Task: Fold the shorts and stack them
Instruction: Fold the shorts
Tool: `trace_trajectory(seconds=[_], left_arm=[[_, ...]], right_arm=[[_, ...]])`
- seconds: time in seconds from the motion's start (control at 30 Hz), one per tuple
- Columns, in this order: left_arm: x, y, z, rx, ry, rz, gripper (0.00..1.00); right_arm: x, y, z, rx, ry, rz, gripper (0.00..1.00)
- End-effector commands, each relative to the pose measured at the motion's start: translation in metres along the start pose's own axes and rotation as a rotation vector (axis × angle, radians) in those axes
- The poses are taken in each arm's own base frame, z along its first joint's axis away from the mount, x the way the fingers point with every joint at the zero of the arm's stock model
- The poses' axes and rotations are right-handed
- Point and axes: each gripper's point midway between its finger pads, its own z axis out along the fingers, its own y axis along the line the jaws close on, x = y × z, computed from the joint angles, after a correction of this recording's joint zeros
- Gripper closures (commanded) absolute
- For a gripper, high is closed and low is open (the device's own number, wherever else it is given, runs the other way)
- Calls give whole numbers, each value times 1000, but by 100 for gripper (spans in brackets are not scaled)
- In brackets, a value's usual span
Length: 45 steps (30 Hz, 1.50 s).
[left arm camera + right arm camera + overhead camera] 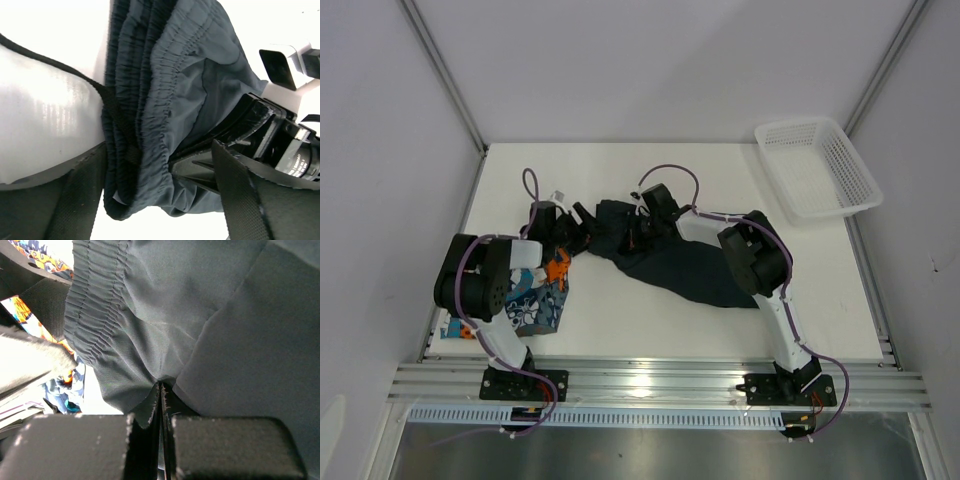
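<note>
Two pairs of shorts lie on the white tabletop point(650, 335). Nearest, toward the left edge, the printed shorts point(542, 300) sit in a compact bundle of orange, teal, white and navy, partly under the elbow of the left arm point(480, 275).

Beyond them, about the middle, the dark shorts point(685, 270) stretch crosswise. Their loose end drapes toward the near right, beside the elbow of the right arm point(755, 260). Their elastic waistband is bunched at the far left end, where both hands meet.

The right hand point(161, 415) is clenched. Its two pads point(75, 445) are pressed together with a fold of the dark cloth pinched between them, just beside the gathered waistband.

The left hand point(160, 165) is just to the left of it, and its fingers point(70, 200) stand wide apart, one on each side of the bunched waistband, so it looks released rather than gripping. In its wrist view the waistband hangs in stacked pleats, lifted off the white surface. The right hand's black body shows past the fabric.

The far corner of the printed bundle comes close to the waistband end of the dark pair. Whether they touch cannot be told.

Farthest, at the right rear corner, stands a white mesh basket point(810, 175), well apart from both pairs.
</note>
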Motion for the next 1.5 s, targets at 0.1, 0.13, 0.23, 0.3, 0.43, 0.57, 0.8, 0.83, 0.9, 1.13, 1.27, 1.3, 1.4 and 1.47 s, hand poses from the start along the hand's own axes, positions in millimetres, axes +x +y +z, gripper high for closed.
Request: trace_trajectory(seconds=[0.1, 0.13, 0.23, 0.3, 0.43, 0.57, 0.8, 0.83, 0.9, 1.13, 1.27, 1.3, 1.4, 1.47], left_arm=[[5, 14, 7, -36, -41, -26, 27], [-1, 9, 7, -9, -66, -13, 27], [-3, 8, 14, 11, -66, -11, 29], [-5, 9, 20, 10, -61, -13, 29], [-9, 5, 26, 37, -62, 2, 41], [-11, 1, 30, 63, -53, 29, 66], [-15, -5, 27, 70, -46, 107, 91], [-16, -5, 26, 62, -47, 114, 95], [-23, -9, 20, 41, -60, 153, 100], [-37, -28, -6, -66, -90, 280, 100], [-43, -38, -19, -108, -109, 336, 100], [-43, -40, -21, -114, -113, 347, 100], [-47, -54, -27, -145, -146, 410, 100], [-47, -69, -29, -156, -168, 464, 100]], right_arm=[[35, -48, 2, 198, 82, 5, 100], [35, -47, 2, 195, 82, 1, 100], [35, -42, 2, 191, 83, -13, 100], [35, -39, 2, 190, 87, -27, 100], [38, -39, 0, 197, 96, -42, 100], [41, -39, -2, 203, 109, -52, 100], [27, -21, -14, 156, 61, -63, 97], [22, -14, -23, 136, 42, -60, 96], [15, 2, -32, 82, 8, -64, 91], [12, 23, -86, 58, -95, -73, 86], [24, 0, -116, 115, -131, -34, 90], [27, -8, -120, 137, -128, -21, 92], [34, -35, -126, 187, -119, 25, 100], [36, -46, -126, 195, -108, 60, 100]])
